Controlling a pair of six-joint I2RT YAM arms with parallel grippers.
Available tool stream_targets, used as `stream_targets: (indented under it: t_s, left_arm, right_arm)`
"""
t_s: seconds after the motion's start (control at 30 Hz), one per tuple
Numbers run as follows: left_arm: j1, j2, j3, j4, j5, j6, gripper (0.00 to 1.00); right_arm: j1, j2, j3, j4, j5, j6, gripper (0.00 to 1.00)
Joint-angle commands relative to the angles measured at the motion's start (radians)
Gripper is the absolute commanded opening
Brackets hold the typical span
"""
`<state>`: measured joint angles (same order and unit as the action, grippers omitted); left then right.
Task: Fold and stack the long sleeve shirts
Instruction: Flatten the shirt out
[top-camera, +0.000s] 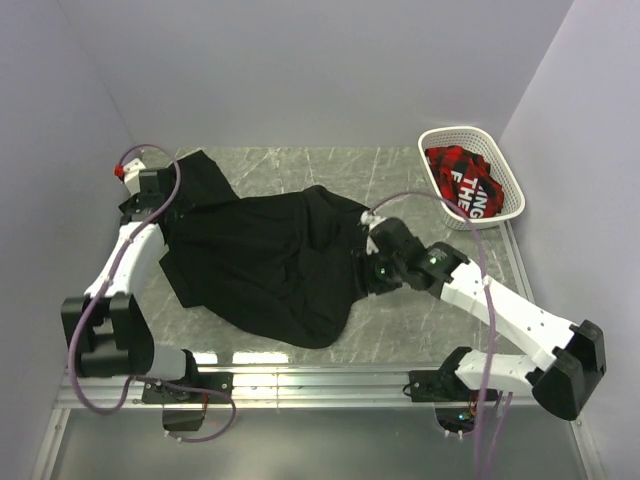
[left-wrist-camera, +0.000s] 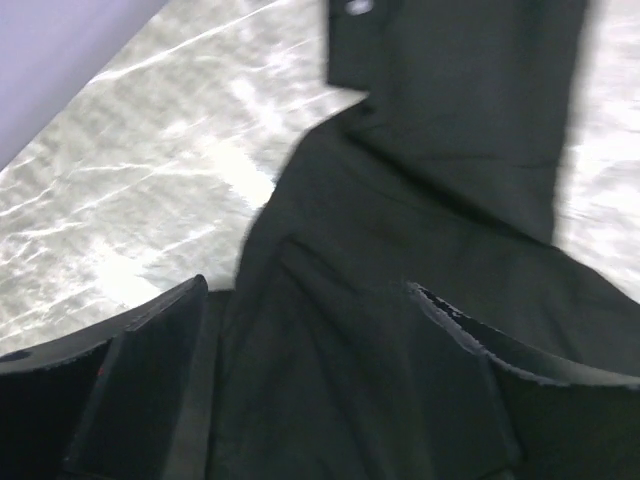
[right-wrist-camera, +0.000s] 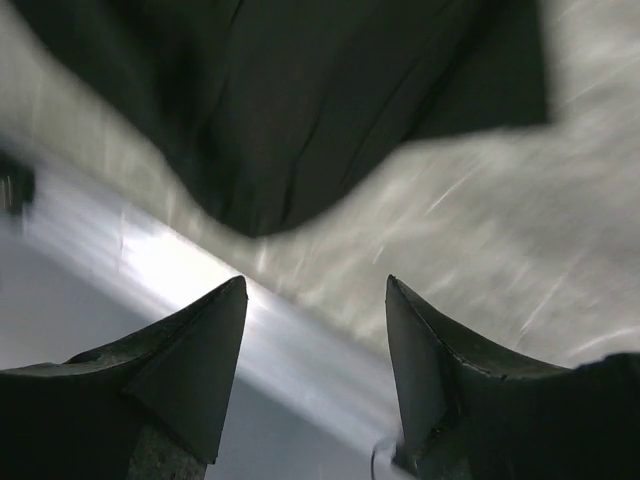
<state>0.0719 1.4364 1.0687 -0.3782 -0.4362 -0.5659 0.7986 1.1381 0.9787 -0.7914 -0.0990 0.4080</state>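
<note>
black long sleeve shirt (top-camera: 265, 265), lying rumpled and unfolded over the middle and left of the marbled table (top-camera: 400, 170), one sleeve trailing off toward 11 o'clock, the rounded hem sagging toward 6 o'clock. left arm (top-camera: 130, 255) reaching up the 9 o'clock side, its end over the shirt's left edge near that sleeve. right arm (top-camera: 510, 310) stretched in from 4 o'clock, its end just beside the shirt's right edge, at about 3 o'clock of the cloth. white basket (top-camera: 490, 217) at 2 o'clock, well apart from the shirt, holding a red and black cloth (top-camera: 455, 160) with white lettering. left claw (left-wrist-camera: 305, 285) spread wide, black fabric filling the view under and between the fingers (left-wrist-camera: 130, 370); whether touching the cloth, cannot tell through the blur. right claw (right-wrist-camera: 315, 282) likewise spread apart, gripping nothing, bare table and a pale metal rail (right-wrist-camera: 150, 260) beneath, shirt edge at 12 o'clock of that view. small pale spot by the sleeve at 12 o'clock of the left wrist view, blurred.
</note>
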Motion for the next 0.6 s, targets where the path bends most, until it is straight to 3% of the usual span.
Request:
stream_targets:
  t_s: [0.0, 0.2, 0.3, 0.47, 0.57]
  left_arm:
    - [-0.006, -0.120, -0.032, 0.035, 0.125, 0.018, 0.87]
    - [-0.093, -0.206, -0.098, -0.002, 0.293, 0.021, 0.89]
    - [-0.136, -0.183, -0.133, 0.004, 0.320, 0.017, 0.89]
    - [-0.158, -0.096, -0.135, 0.024, 0.356, 0.018, 0.89]
    - [-0.161, -0.033, -0.099, 0.036, 0.386, 0.011, 0.89]
  right_arm:
    - [-0.122, 0.046, 0.037, 0.133, 0.097, 0.023, 0.65]
    - [-0.236, 0.155, 0.015, 0.334, 0.057, 0.112, 0.67]
    - [-0.260, 0.222, -0.018, 0.382, 0.082, 0.158, 0.66]
    - [-0.271, 0.291, -0.057, 0.555, -0.043, 0.189, 0.62]
    - [-0.272, 0.316, -0.058, 0.627, -0.044, 0.222, 0.63]
